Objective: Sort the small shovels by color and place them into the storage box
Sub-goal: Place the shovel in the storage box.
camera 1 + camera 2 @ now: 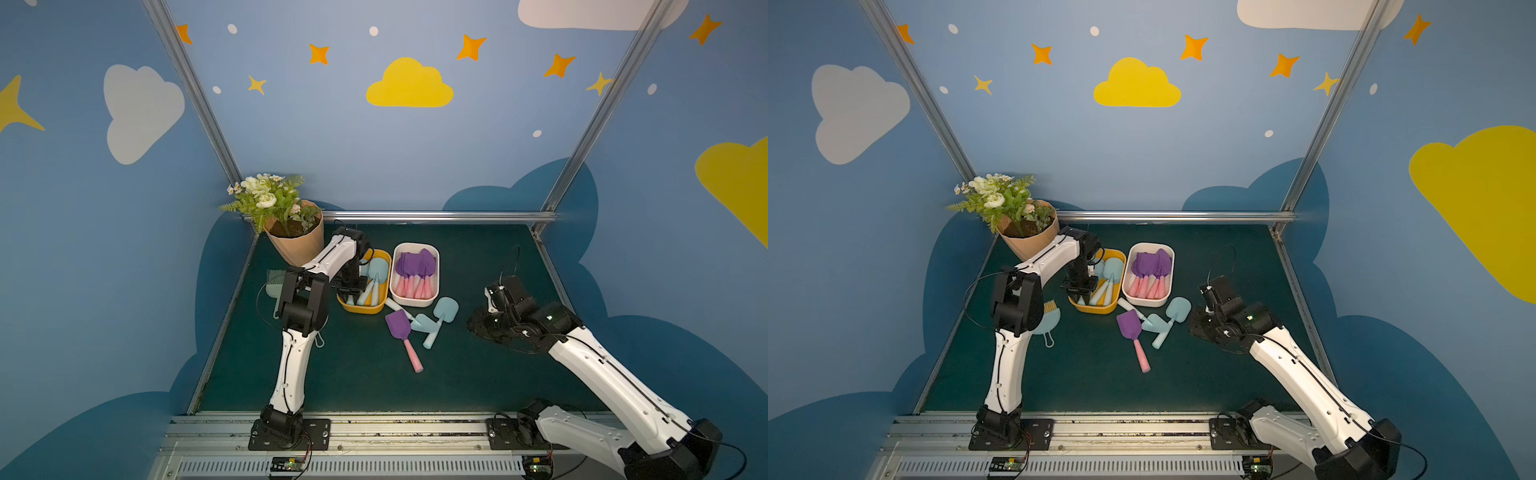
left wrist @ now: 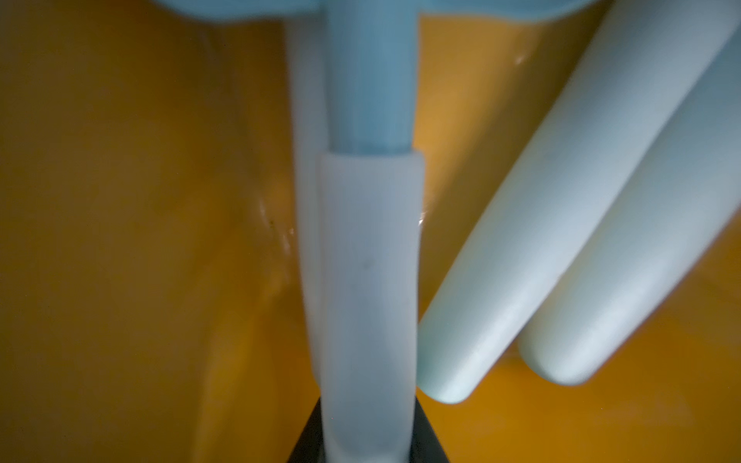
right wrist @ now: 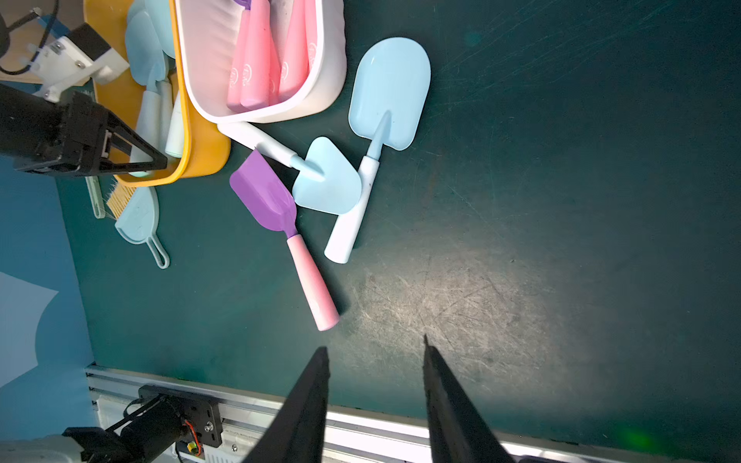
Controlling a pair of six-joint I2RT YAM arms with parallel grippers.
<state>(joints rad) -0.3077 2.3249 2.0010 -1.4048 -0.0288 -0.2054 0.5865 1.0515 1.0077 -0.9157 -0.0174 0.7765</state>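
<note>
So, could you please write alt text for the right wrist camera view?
A purple shovel and two pale blue shovels lie loose on a dark green mat beside a white tub of pink-handled shovels and a yellow tub. The right arm's open, empty fingers point toward them.

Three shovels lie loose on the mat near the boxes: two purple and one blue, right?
No, the colours are swapped: three lie loose on the mat, but one purple shovel and two blue, the pointed blue shovel and the rounded blue shovel. The right wrist view shows it.
</note>
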